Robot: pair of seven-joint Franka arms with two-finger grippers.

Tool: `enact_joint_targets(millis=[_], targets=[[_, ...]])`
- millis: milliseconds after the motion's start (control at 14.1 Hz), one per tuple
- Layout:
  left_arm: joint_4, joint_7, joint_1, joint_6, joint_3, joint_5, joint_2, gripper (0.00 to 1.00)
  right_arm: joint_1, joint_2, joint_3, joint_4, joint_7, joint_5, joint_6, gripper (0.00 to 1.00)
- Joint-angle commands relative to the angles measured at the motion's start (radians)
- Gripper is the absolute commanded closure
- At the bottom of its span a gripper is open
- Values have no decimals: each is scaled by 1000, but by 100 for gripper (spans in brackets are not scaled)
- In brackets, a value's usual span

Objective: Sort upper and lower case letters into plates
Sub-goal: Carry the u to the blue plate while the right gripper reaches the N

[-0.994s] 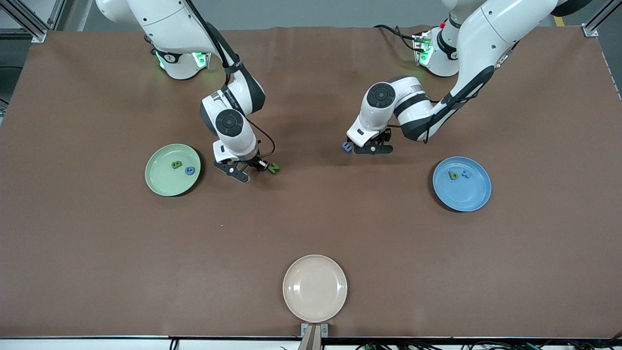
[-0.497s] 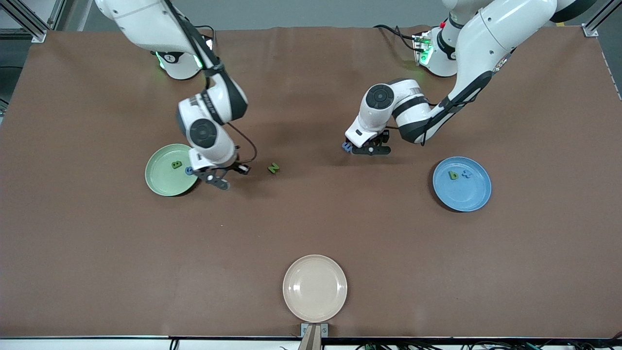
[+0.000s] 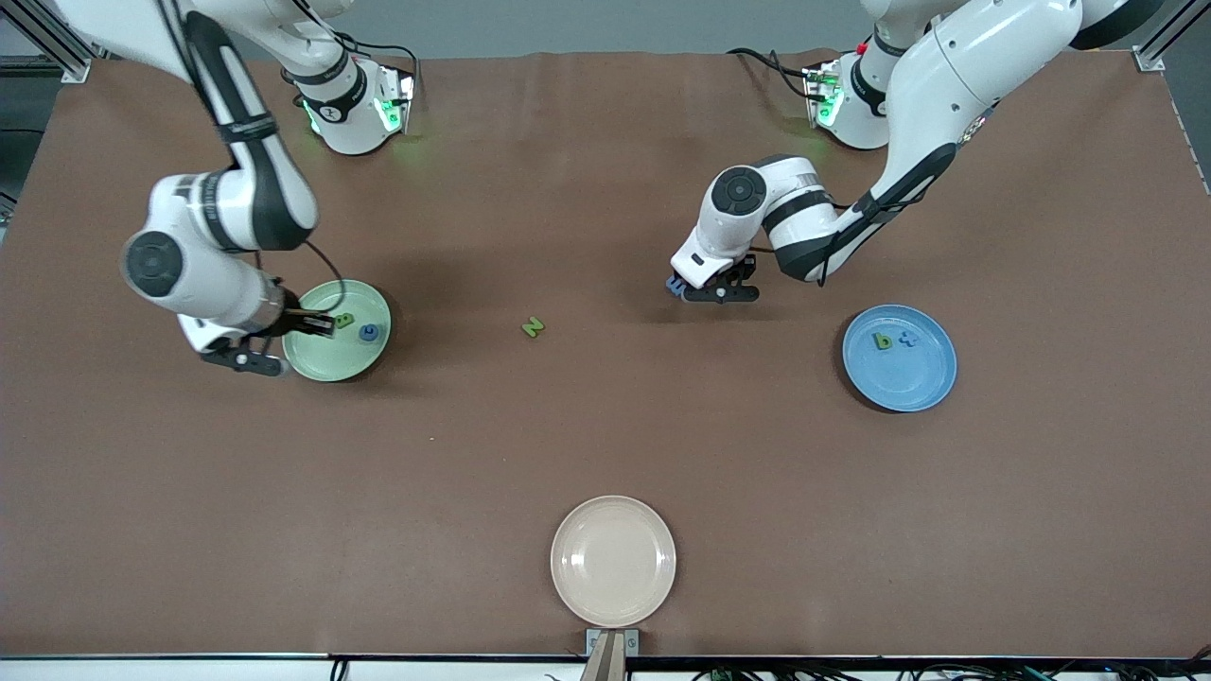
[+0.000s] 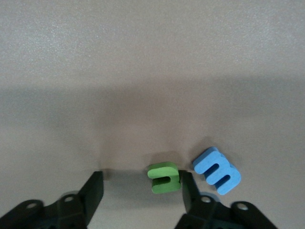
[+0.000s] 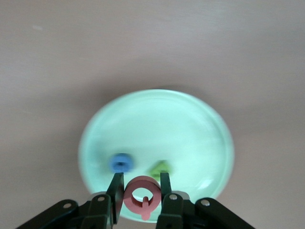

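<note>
the right hand (image 3: pixel 284 342) hangs over the rim of the pale green plate (image 3: pixel 322 364), on the side of the plate toward the right arm's end of the table. its fingers (image 5: pixel 115 191) are clenched on a red letter (image 5: pixel 141 194), a ring with a short tail like a Q, held clear above the plate. in the green plate lie a green letter (image 3: pixel 343 321) and a blue letter (image 3: pixel 368 332), side by side and just apart.

the left hand (image 3: pixel 702 288) is low at the table near its middle, somewhat toward the edge where the bases stand. its fingers (image 4: pixel 90 193) stand apart and grasp nothing. a small green letter (image 4: pixel 164 177) lies on the table between them, right against one finger; whether it touches cannot be told. a blue letter (image 4: pixel 218 170) shaped like an m lies just outside that same finger, flat on the table.

a green n-shaped letter (image 3: pixel 533 327) lies alone on the bare table (image 3: pixel 605 435), between the green plate and the left hand, well apart from both.

the blue plate (image 3: pixel 899 378) sits toward the left arm's end of the table and holds a green b (image 3: pixel 882 340) and a small blue letter (image 3: pixel 908 339) next to it. a cream-white plate (image 3: pixel 613 561) sits at the middle of the table edge nearest the front camera.
</note>
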Motion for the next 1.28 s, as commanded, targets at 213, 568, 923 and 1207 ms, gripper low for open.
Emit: enact_joint_targets(millis=[213,568,923,1207], targets=[[11,-45,-8,8,4,31,20,51,-57,-38,24,-188,-84,-10,209,100],[17,-74,-17,6,4,31,29,72,-94,35,25,-209,-121,-10,317,98],[44,-91,-7,-14,4,32,12,92,-108,58,25,-203,-118,-10,331,0],[132,-62,30,-159,-5,22,-32,93,-94,13,34,-127,-77,-4,158,0]])
